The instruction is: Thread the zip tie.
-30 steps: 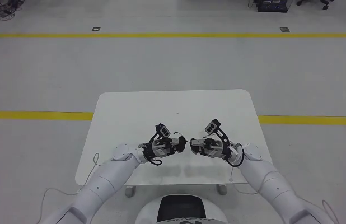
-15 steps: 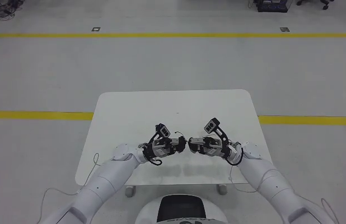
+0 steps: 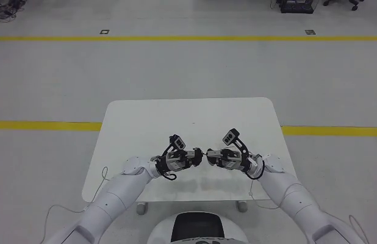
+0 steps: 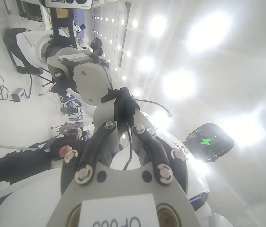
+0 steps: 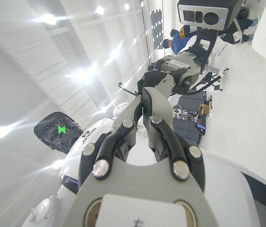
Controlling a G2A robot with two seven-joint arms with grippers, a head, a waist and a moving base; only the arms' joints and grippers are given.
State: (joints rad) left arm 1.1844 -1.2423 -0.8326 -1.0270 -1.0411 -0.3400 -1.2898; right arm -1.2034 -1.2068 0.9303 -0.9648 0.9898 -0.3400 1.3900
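The left gripper (image 3: 193,157) and the right gripper (image 3: 211,157) hang tip to tip above the near middle of the white table (image 3: 188,116), the left one coming in from the left and the right one from the right. Their fingertips meet, nearly touching.

The left gripper is clenched, its dark pads pressed together on a bunched black piece of the zip tie (image 4: 155,103). From that pinch a thin black length curves out free into the air and ends in a small thicker tip.

The right gripper is clenched too, its ribbed pads tight together, and the thin black strand leaves from its fingertips. Which end of the tie each one grips cannot be told. The zip tie is off the table, held in the air between the two.

Beyond the table lies a pale floor with a yellow line (image 3: 48,125).
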